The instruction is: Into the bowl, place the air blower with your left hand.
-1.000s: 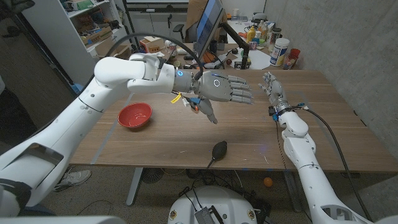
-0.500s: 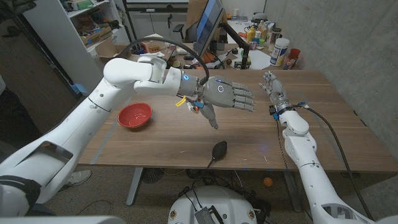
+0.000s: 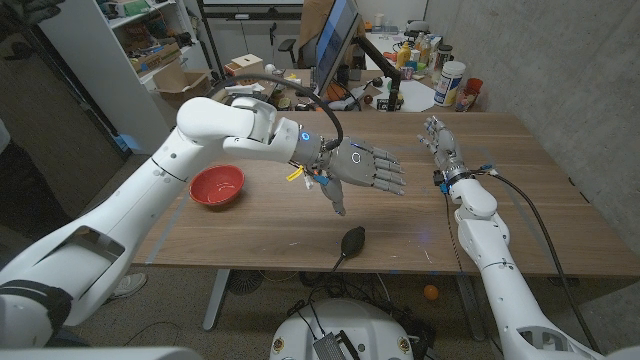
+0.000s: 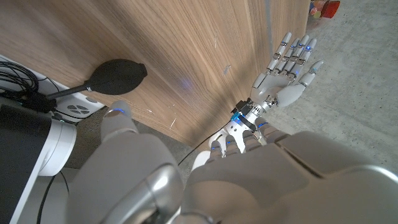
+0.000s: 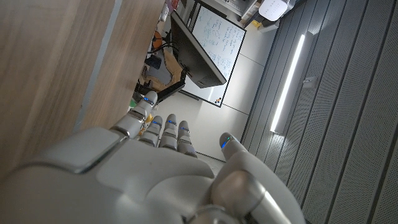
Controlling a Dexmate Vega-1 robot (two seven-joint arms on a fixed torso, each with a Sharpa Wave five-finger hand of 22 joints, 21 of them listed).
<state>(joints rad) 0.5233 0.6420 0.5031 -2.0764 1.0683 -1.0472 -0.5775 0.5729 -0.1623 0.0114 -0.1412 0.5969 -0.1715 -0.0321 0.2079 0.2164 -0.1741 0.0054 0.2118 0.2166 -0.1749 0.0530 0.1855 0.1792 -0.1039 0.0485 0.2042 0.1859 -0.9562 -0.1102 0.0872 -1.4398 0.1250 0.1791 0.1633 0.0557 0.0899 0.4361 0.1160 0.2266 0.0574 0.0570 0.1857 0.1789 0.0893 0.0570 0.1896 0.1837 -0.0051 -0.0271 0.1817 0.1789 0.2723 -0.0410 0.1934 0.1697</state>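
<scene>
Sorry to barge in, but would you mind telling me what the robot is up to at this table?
Its left hand hovers open above the middle of the table, holding nothing. The air blower it is meant to pick up lies untouched near the table's front edge, and the red bowl sits empty to the left. The right hand waits, open, at the far right side.

Wooden desk, light wood grain. Red bowl sits toward the left edge, upright. Black air blower lies on its side near the front edge, about mid-width, nozzle pointing at that edge.
</scene>
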